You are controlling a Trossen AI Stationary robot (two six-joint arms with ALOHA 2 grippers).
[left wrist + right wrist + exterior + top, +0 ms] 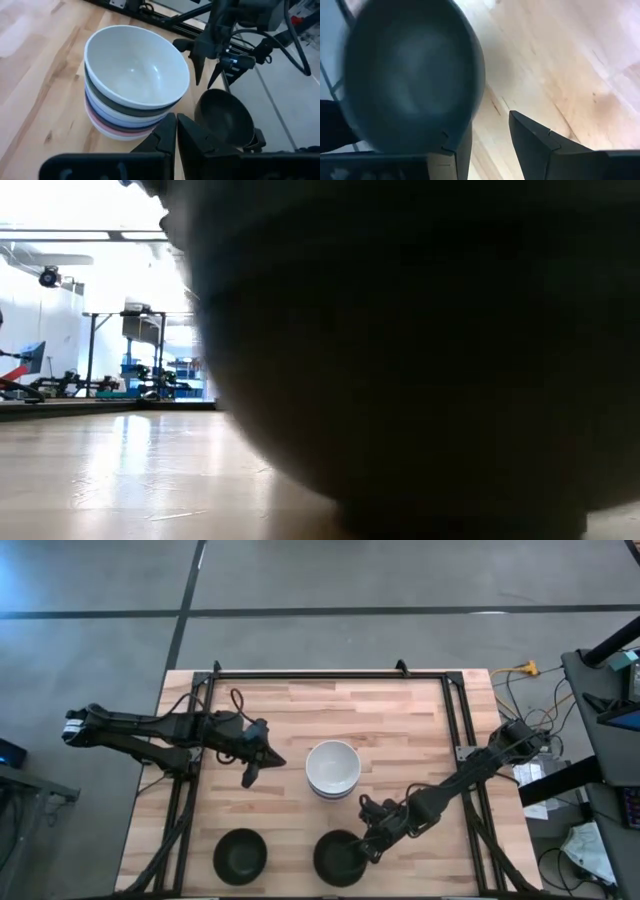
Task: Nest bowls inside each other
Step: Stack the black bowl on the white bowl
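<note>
A stack of several nested bowls (332, 770) stands at the table's middle, with a white bowl (135, 65) on top and a pink one at the bottom. Two black bowls rest on their bases near the near edge, one to the left (240, 855) and one to the right (338, 858). My right gripper (368, 846) is open at the right black bowl's (410, 70) rim, one finger over its inside and one outside. It also shows in the left wrist view (204, 82), above that bowl (225, 115). My left gripper (249, 778) is shut and empty, to the left of the stack.
A black metal frame (330, 673) runs along the table's far edge and down both sides. In the low view the right black bowl (420, 360) fills most of the picture. Bare wood lies at the table's far half (340, 710) and between the two black bowls.
</note>
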